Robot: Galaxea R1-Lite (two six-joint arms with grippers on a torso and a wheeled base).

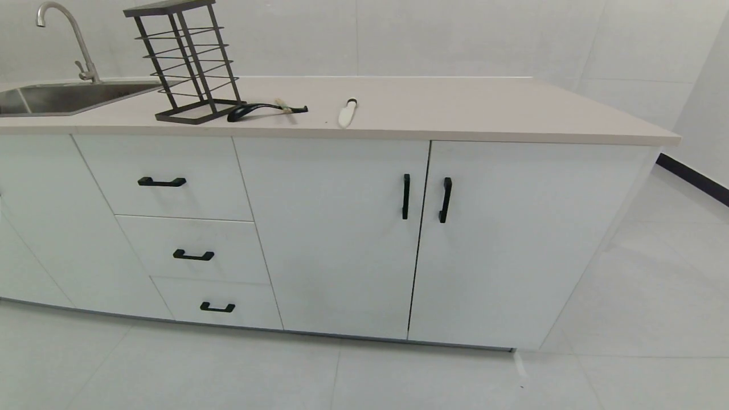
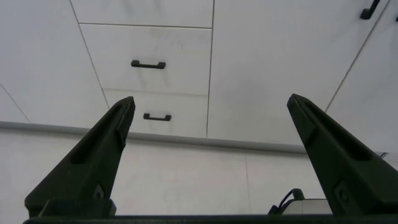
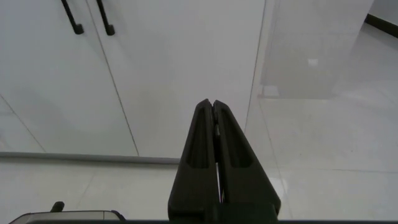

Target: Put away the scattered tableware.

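The tableware lies on the long surface (image 1: 455,108), well back from the robot and close to the front edge. One black spoon (image 1: 250,110) rests just beside the foot of one black wire rack (image 1: 188,62). One thin pale piece (image 1: 283,106), too small to identify, crosses the spoon's handle. One white utensil (image 1: 347,113) lies apart to the right, its near end almost at the front edge. From there the surface runs broadly on to its right end. One sink (image 1: 68,97) sits at the left end. Below are three drawers (image 1: 193,250) and, to their right, two doors (image 1: 342,239), each with one black handle. The left hand (image 2: 211,102) hangs low before the drawers, fingers spread wide and holding nothing. The right hand (image 3: 213,109) hangs low before the doors, fingers pressed together on nothing.
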